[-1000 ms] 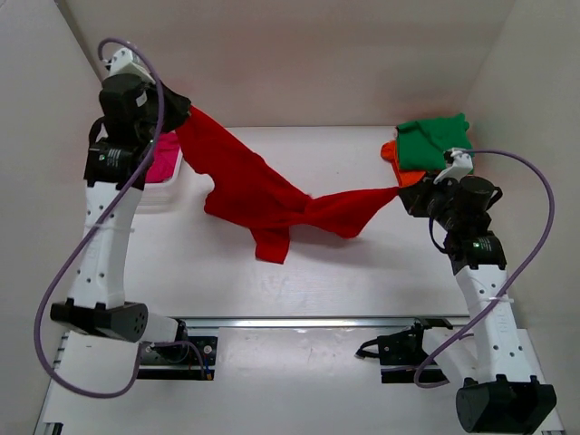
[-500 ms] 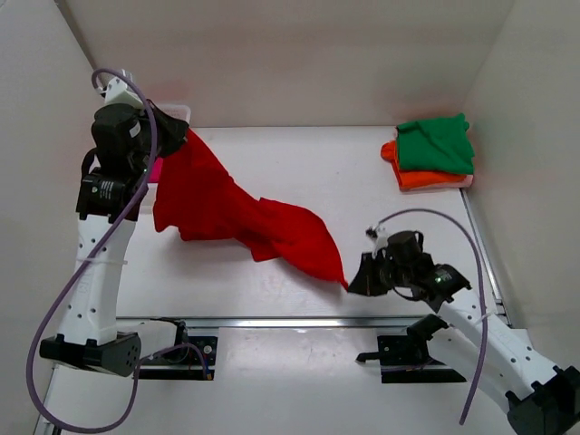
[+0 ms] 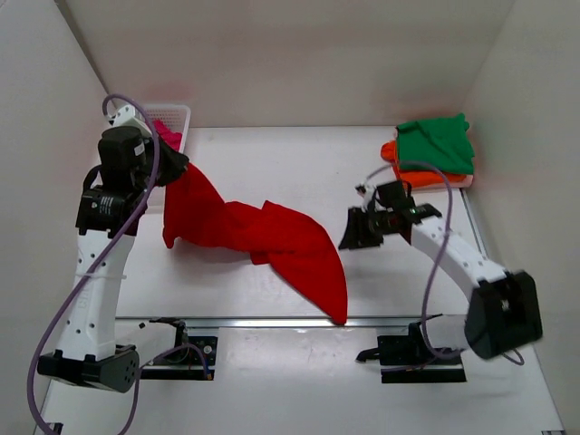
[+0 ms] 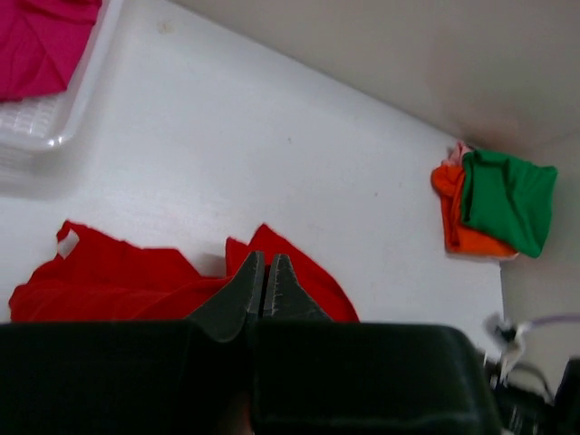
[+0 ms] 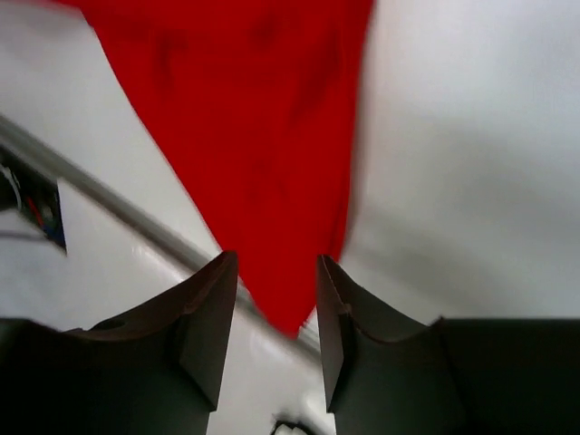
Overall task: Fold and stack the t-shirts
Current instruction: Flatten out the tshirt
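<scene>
Twisted, the red t-shirt [image 3: 263, 237] trails from the clenched left gripper [image 3: 176, 165] to the near edge of the bench [image 3: 299, 163]. The right wrist view and the top external view show the right gripper [image 5: 275, 270] released.

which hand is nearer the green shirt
Right. The right hand hangs open a short way from the green shirt; the left hand is across the table, shut on the red shirt.
</scene>
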You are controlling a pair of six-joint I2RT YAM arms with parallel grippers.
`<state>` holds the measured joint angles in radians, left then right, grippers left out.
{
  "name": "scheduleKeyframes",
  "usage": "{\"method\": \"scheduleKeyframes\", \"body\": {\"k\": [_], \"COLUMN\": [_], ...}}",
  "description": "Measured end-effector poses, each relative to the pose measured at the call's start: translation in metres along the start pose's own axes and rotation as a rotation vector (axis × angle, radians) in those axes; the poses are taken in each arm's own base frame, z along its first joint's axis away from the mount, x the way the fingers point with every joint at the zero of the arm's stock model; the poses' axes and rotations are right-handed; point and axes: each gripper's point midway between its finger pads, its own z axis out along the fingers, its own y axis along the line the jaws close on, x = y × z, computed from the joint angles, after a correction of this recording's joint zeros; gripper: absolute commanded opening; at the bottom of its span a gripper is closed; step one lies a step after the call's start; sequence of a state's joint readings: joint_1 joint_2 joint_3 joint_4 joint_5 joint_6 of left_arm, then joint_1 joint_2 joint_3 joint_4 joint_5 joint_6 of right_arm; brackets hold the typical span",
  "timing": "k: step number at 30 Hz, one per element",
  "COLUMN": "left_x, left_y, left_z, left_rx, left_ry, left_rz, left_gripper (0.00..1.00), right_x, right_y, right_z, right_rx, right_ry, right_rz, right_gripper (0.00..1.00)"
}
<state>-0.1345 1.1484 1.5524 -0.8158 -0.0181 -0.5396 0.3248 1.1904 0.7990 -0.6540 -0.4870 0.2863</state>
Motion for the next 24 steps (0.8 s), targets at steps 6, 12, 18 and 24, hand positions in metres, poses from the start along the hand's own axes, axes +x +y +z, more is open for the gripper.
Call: {"method": "scheduleKeyframes", "body": {"k": [6,12,18,24], "left_x": [0.056,0.106,0.142,0.178], "left_y": [0.033,0.061,0.074,0.089], "left_z": [-0.006,-0.018,-0.037,-0.044], "left_rx": [-0.060,-0.120,-0.121,-0.139], "left_ry": [0.102,0.198,0.262,0.350], "left_rz": [-0.012,-0.044,-0.047,-0.060], "left_gripper": [0.00,0.00,0.00,0.00], "right_x": [-0.138,-0.189,-0.208,-0.207], "right_y": [0.022,0.039,0.064,0.083], "right_z": [0.062,0.149,0.218,0.246], "right_rx": [-0.035,-0.026,-0.056,-0.065], "right_ry": [-0.125,-0.110,-0.064,-0.039], "right_rz": [-0.218,-0.376,-0.484,-0.566], "right_gripper": [0.43,0.51,0.54,0.59]}}
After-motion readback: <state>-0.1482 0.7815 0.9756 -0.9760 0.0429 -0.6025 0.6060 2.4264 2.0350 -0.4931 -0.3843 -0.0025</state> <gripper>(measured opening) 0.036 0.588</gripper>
